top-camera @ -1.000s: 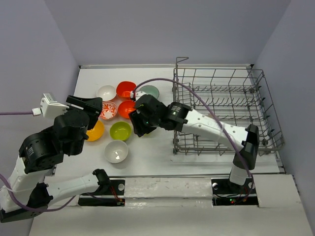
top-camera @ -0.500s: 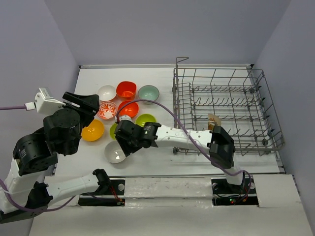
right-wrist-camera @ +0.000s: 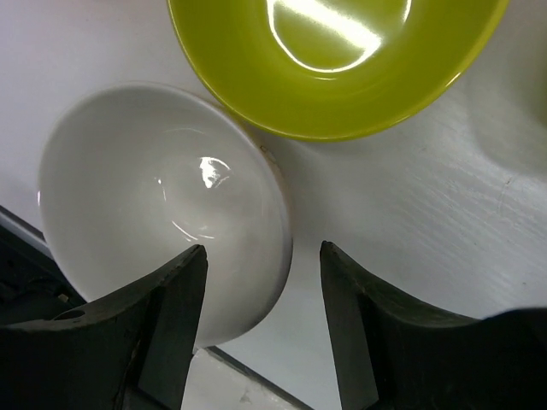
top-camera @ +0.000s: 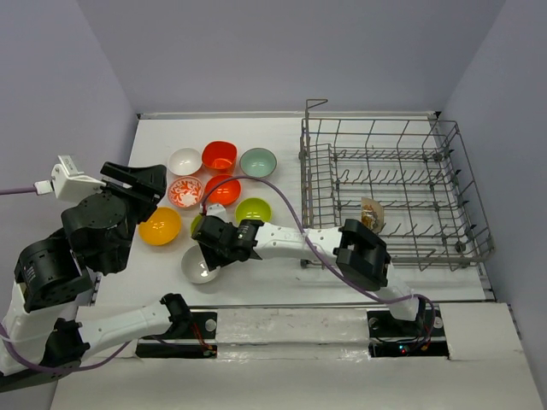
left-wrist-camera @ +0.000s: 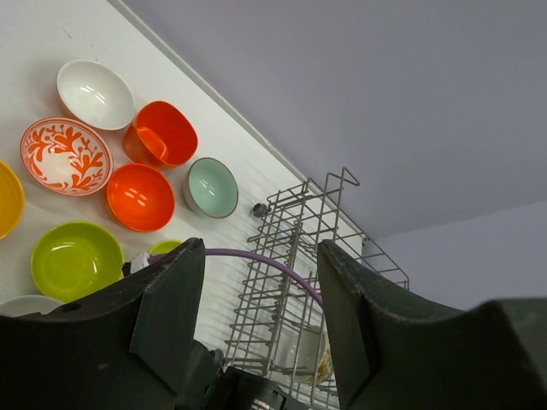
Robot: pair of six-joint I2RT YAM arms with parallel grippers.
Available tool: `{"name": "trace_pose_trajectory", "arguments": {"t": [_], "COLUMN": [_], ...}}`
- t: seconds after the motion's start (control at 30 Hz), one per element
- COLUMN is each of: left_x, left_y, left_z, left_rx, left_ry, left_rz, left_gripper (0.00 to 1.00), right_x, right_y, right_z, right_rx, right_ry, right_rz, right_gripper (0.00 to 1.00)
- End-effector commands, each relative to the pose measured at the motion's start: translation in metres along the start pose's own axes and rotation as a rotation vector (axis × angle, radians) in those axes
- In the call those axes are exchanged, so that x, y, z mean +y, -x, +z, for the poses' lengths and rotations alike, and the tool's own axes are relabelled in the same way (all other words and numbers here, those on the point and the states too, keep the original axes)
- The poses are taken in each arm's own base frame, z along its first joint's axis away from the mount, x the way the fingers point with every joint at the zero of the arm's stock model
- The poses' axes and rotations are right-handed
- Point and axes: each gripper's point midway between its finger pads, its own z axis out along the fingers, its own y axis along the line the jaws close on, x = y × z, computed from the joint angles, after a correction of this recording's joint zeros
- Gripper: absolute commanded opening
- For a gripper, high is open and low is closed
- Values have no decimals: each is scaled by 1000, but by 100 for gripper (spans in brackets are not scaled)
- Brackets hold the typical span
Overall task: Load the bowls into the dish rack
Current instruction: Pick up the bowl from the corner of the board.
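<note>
Right claw (right-wrist-camera: 261, 256) swung to white bowl (right-wrist-camera: 145, 196), parted astride rim, wrist view only; left claw (left-wrist-camera: 261, 252) wide.

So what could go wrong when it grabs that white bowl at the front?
The right hand is open astride the rim of the white bowl, which looks shiny, so it might slip out. The lime green bowl sits right beside it and could get knocked. The white bowl is also near the front edge of the table, so a push might tip it off.
</note>
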Motion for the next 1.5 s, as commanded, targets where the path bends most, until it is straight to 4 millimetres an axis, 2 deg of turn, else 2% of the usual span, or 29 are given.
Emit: {"name": "trace_pose_trajectory", "arguments": {"t": [0.0,0.1,0.37,0.57,0.87,1.17,1.3,1.37,1.47], "left_x": [1,3,6,8,11,14,15,15,16], "left_y": [8,4,4,2,-1,-4,-4,-4,-5], "left_z": [0,1,1,1,1,2,2,1,1], "left_rx": [-39,-33,-36,-33,-27,-24,-23,-21,-20], "left_ry": [-4,-3,-1,-2,-1,1,1,0,0], "left_rz": [-13,-9,-10,-15,-15,-19,-23,-23,-25], "left_gripper": [64,64,64,64,64,64,64,64,64], "right_x": [18,20,18,8,5,3,1,2,3], "right_y": [28,24,13,5,-8,-13,-14,-12,-7], "right_z": [3,15,30,35,43,48,50,49,40], "right_rx": [-98,-89,-71,-56,-29,-29,-32,-35,-46], "right_ry": [33,29,25,18,20,24,19,22,34], "right_rz": [63,71,92,109,118,122,118,115,101], "right_gripper": [61,61,59,53,52,34,19,5,1]}}
